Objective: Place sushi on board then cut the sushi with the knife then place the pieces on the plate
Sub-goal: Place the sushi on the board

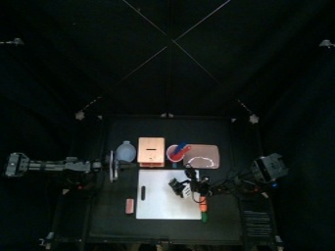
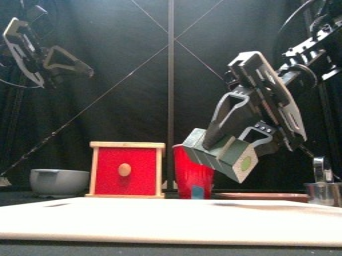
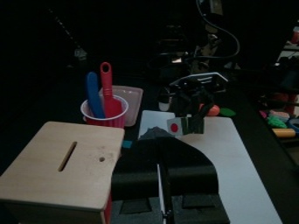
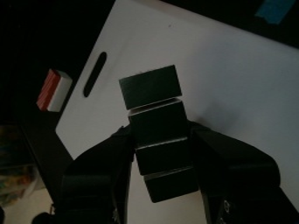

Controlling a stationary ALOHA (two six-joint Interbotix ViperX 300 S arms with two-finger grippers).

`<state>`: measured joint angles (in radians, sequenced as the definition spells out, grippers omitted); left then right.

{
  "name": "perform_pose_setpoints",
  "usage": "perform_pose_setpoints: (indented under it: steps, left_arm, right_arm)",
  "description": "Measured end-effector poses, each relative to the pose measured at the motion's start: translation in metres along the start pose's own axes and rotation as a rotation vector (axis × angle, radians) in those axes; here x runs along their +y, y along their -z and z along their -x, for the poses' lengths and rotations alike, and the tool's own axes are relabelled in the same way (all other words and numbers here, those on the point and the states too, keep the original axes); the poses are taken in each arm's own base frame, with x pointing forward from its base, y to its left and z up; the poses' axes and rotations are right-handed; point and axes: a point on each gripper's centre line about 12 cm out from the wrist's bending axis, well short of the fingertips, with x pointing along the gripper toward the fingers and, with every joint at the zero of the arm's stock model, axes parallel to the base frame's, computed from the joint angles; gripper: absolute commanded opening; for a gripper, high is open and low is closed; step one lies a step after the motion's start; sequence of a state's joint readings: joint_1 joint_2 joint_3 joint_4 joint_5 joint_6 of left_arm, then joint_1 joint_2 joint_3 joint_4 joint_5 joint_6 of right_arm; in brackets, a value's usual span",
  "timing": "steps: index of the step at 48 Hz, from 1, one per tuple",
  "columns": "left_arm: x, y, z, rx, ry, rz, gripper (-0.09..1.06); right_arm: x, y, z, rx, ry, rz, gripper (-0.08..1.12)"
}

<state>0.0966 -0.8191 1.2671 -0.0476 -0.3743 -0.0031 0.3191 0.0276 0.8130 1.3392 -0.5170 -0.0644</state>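
- The sushi roll [image 4: 152, 87], a row of dark blocks joined end to end, sits in the centre of the right wrist view, above the white cutting board [image 4: 222, 79].
- The right gripper [image 4: 159, 140] is clenched on the roll's near half, one jaw on each long side. The far blocks stick out past the jaw tips.
- The roll does not touch the board.
- In the top view the board [image 1: 160, 196] lies in the lower middle of the frame, and the right arm [image 1: 268, 167] reaches in over it from the right edge.
- A small red and white toy [image 4: 54, 90] lies on the counter [image 1: 144, 225] just beside the board's edge, near the grip hole.
- A small red and green toy [image 1: 206, 207] lies at the board's right edge in the top view.
- Above the board in the top view lies the pink tray [image 1: 207, 149].
- The red cup [image 3: 103, 112] holds the blue knife [image 3: 93, 92] and the red knife [image 3: 105, 83], both upright.
- The wooden box [image 2: 127, 170], with its red drawer front, stands left of the cup in the front view. The blue-grey bowl [image 2: 58, 181] is at the lower left.
- The left gripper [image 3: 162, 175] hangs by the box with its jaws pressed together and nothing between them.
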Motion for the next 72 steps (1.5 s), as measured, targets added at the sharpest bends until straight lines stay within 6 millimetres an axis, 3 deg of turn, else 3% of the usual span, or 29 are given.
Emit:
perform_pose_setpoints:
  steps: [14,27,37,50,60,72]
  left_arm:
    - [0.0,0.001,0.0,0.006,-0.004,0.01,-0.02]
    - [0.001,0.006,0.002,0.018,-0.006,0.011,-0.02]
    - [0.002,0.009,0.003,0.027,-0.009,0.01,-0.02]
    - [0.002,0.009,0.003,0.027,-0.009,0.011,-0.02]
    - [0.002,0.009,0.003,0.027,-0.009,0.008,-0.02]
    - [0.002,0.012,0.003,0.047,-0.011,0.007,-0.02]
  right_arm:
    - [0.026,0.013,-0.014,-0.005,0.039,-0.163,0.58]
    - [0.017,0.034,-0.007,-0.043,0.172,-0.321,0.58]
    - [0.024,0.035,-0.007,-0.082,0.227,-0.425,0.58]
    - [0.032,0.046,-0.026,-0.094,0.285,-0.502,0.58]
    - [0.035,0.04,-0.025,-0.152,0.317,-0.54,0.58]
    - [0.037,0.039,-0.024,-0.11,0.41,-0.464,0.58]
